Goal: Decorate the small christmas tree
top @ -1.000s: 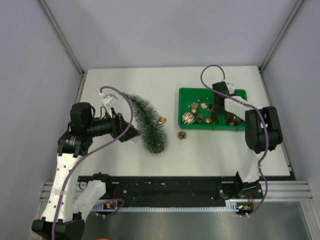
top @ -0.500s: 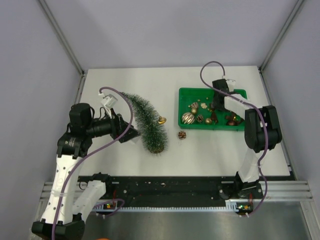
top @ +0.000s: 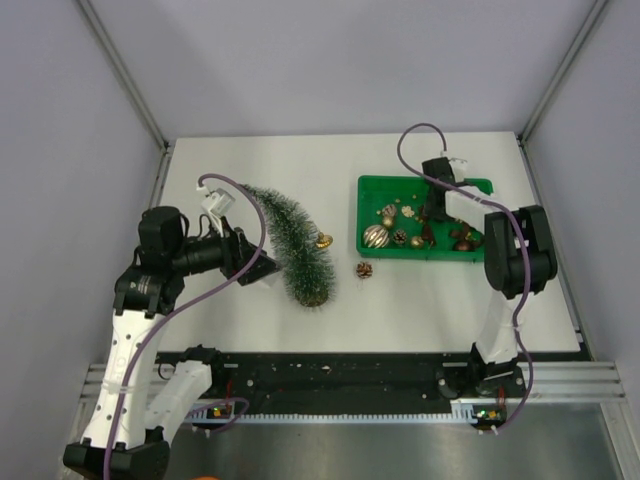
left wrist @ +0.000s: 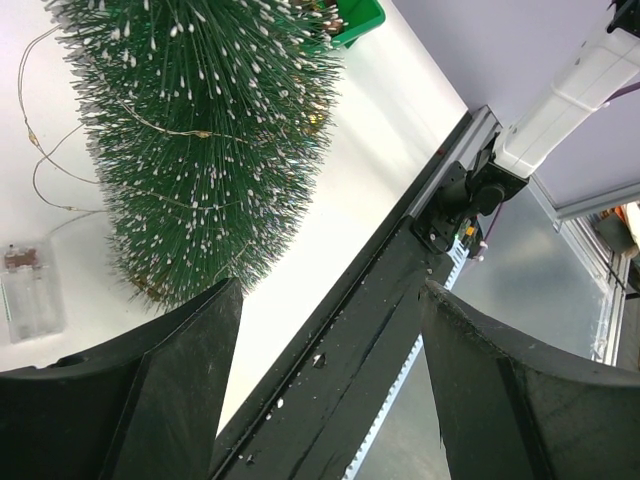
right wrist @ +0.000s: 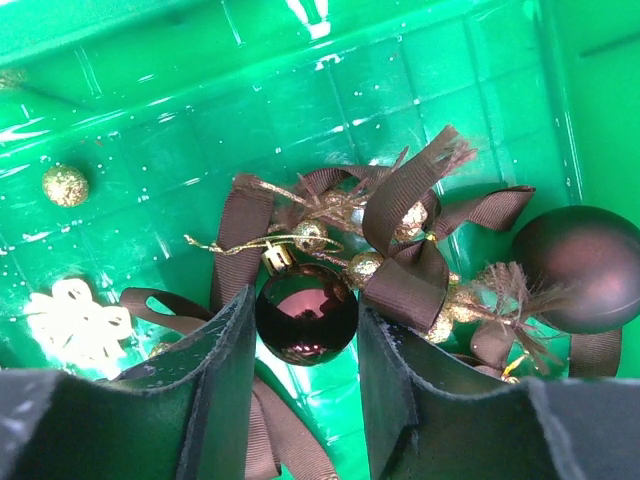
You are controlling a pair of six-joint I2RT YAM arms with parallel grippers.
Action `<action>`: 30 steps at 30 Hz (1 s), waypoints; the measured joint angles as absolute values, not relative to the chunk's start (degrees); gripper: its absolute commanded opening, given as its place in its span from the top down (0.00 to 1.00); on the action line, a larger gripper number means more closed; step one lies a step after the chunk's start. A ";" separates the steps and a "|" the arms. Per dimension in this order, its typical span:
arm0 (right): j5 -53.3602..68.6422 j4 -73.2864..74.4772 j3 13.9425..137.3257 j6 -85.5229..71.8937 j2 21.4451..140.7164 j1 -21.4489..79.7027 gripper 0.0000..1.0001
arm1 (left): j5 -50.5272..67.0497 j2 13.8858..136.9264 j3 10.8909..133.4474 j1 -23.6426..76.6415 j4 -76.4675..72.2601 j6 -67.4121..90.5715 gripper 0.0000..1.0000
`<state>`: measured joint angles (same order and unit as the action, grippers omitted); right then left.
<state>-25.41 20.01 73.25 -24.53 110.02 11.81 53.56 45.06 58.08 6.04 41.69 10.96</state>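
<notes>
While right gripper (right wrist: pixel 303 345) brackets the brown bauble (right wrist: pixel 305 312), clamp unclear, left gripper (left wrist: pixel 330 300) gaping empty, tangled ribbon bows (right wrist: pixel 412 275) may lift too.

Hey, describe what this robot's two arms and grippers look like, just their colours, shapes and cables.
The left arm and right arm match: white lower links, chunky black joint housings. A purple cable loops along each towards the wrist. The left gripper and right gripper each have two broad, matte black fingers.
</notes>
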 measured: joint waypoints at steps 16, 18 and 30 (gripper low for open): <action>-12.78 21.61 68.01 -24.67 86.37 11.81 0.70 | 52.99 43.33 58.08 6.04 41.78 10.87 0.24; -9.06 21.58 66.67 -24.67 81.54 11.84 0.70 | 52.97 43.03 58.04 6.04 41.76 10.96 0.24; 30.89 13.41 50.13 -26.28 60.29 11.94 0.67 | 52.56 41.69 57.12 6.04 41.67 10.98 0.28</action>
<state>30.89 13.41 50.13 -26.28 60.29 11.94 52.56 41.69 57.12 6.04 41.67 10.98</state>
